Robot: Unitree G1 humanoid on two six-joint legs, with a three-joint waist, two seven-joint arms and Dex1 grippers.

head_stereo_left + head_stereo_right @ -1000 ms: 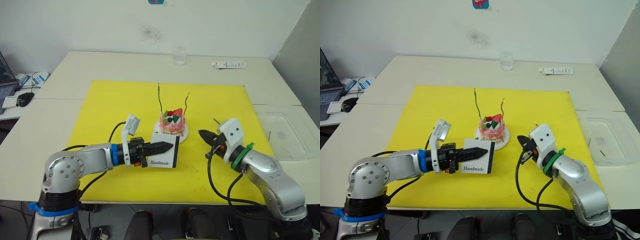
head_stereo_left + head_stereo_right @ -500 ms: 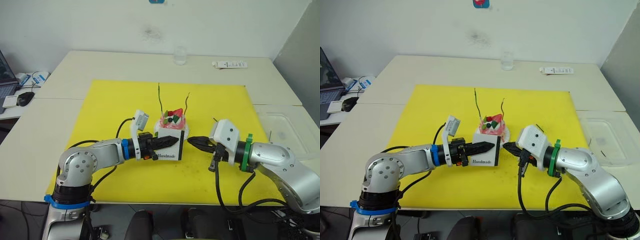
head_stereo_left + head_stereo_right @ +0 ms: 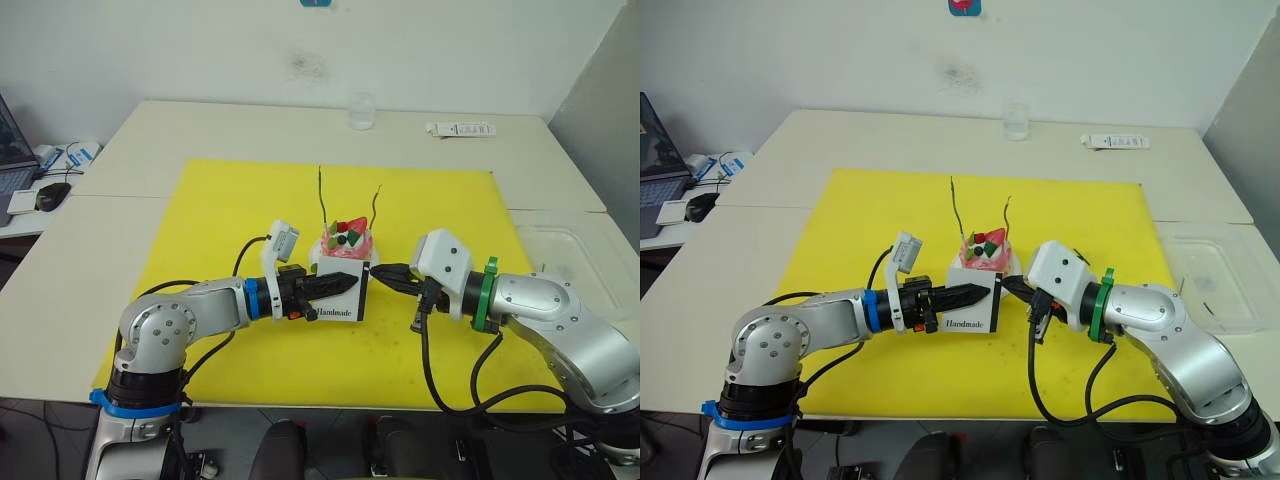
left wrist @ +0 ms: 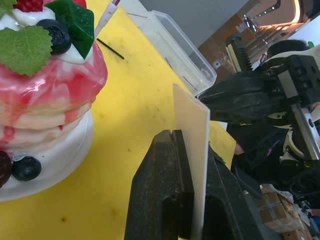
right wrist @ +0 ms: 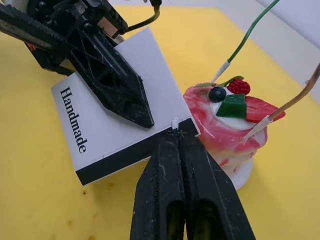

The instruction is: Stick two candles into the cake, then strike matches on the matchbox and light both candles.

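The matchbox (image 5: 107, 130) reads "Handmade" in black script; other labels look illegible.

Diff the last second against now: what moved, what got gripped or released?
The left gripper carried the matchbox toward the cake, standing just in front of it. The right gripper swung in from the right, bringing its match up to the box's black strip. Nothing released. Cake, both candles, glass unchanged.

We see a flat white rectangular matchbox (image 5: 112, 115) with a black side strip and black "Handmade" script. The small round layered cake (image 5: 227, 131) is streaked pink and white, topped with red strawberry, green leaves and dark berries. A bright yellow mat (image 3: 240, 205) covers the cream bench (image 3: 150, 130).
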